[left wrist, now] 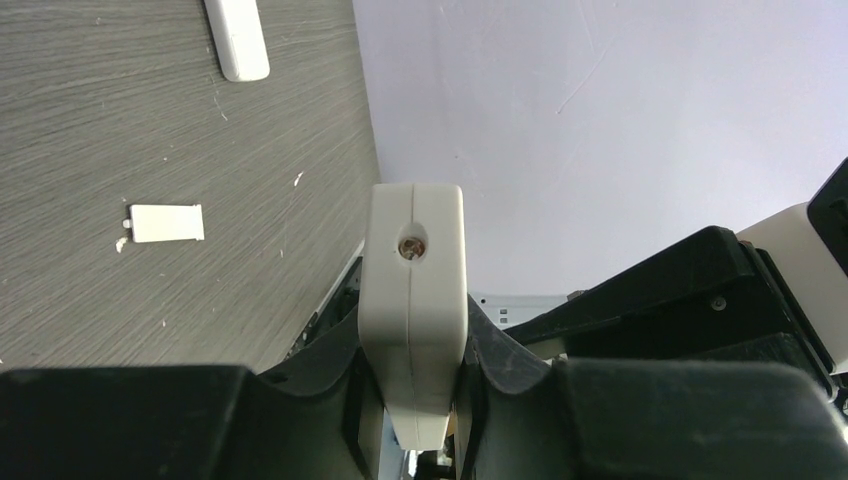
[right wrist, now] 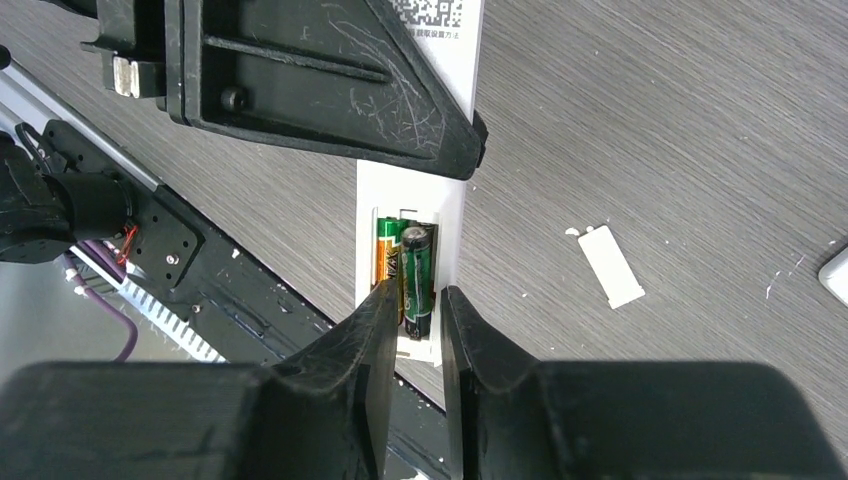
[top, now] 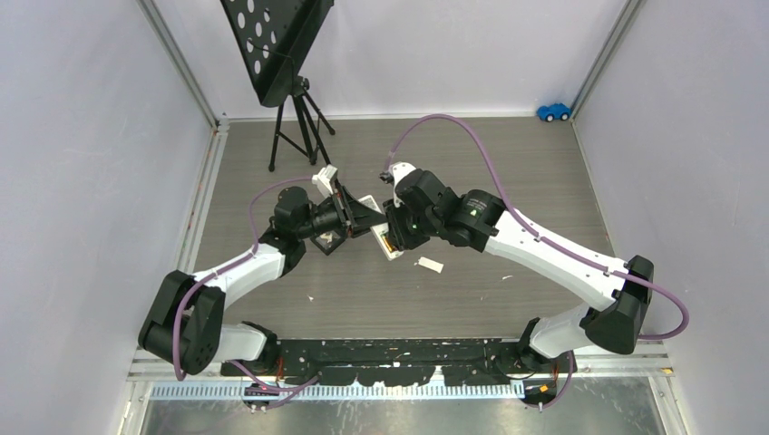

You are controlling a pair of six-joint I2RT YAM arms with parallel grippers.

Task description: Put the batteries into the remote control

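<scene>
Batteries (right wrist: 417, 275), two of them, are lying side by side in the open compartment of the remote control (right wrist: 405, 195), low in the middle of the right wrist view. Left of centre in the overhead view, the remote control is being clamped across its body by the left gripper (top: 358, 216) and is being held up off the counter (top: 508, 163). Just to its right, the right gripper (right wrist: 420, 300) is being held over the compartment, its fingers (right wrist: 365, 340) flanking the darker green cell. That cell is sitting free between them. Further right, a loose white cover (right wrist: 610, 265) is lying flat on the counter. The cells are being judged light, rigid and smooth-skinned, so they are likely to roll or slip. They are best being taken across the middle of the barrel and pressed evenly into the bay. The remote control is being judged stiff enough to be gripped by its sides.
</scene>
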